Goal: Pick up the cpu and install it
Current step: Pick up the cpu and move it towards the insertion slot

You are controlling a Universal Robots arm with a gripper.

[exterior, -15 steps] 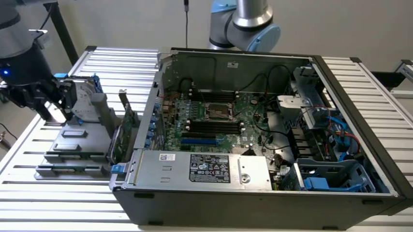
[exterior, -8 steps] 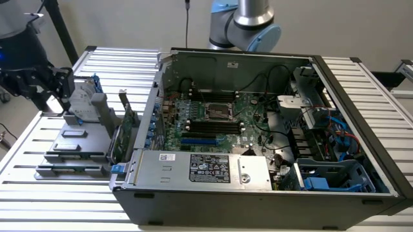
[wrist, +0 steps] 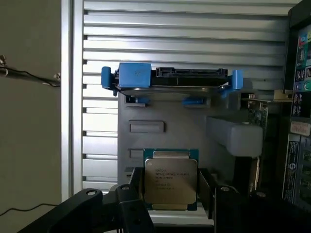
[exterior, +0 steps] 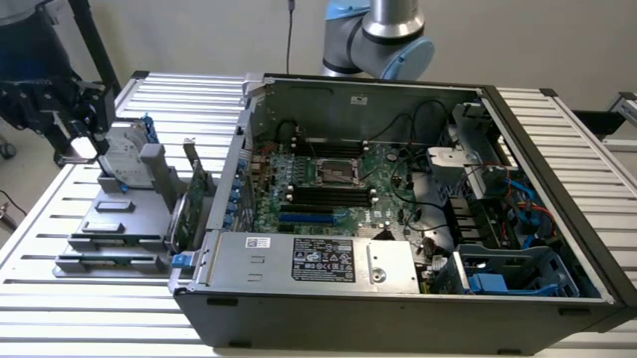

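Silver-grey lid on a green rim, lettering up: is that the cpu [wrist: 171,182], and what has hold of it? (Student)

Yes. It sits between the two black fingers [wrist: 137,187] of the gripper [wrist: 172,174], which stands fairly wide yet closed against the chip's opposite edges. By my reading the chip is held, above the grey fixture [wrist: 184,131]. In the exterior view the gripper [exterior: 82,145] hangs at that view's left, just beside the upright hard drive [exterior: 124,153]. (Instructor)

What could go wrong from here? (Student)

The hold is on thin edges alone. A jolt or a tilt could let the chip slide or twist out. A skewed chip would meet the socket [exterior: 336,173] crooked and could harm its contacts. A low path could clip the drive's blue frame [wrist: 133,75], the green card [exterior: 194,198] or the case wall [exterior: 244,134]. (Instructor)

And open room? (Student)

Plenty above the fixture and over the open-topped case [exterior: 398,298]. It tightens near the socket: memory slots [exterior: 329,195] lie just beside it, black cables [exterior: 403,149] near. (Instructor)
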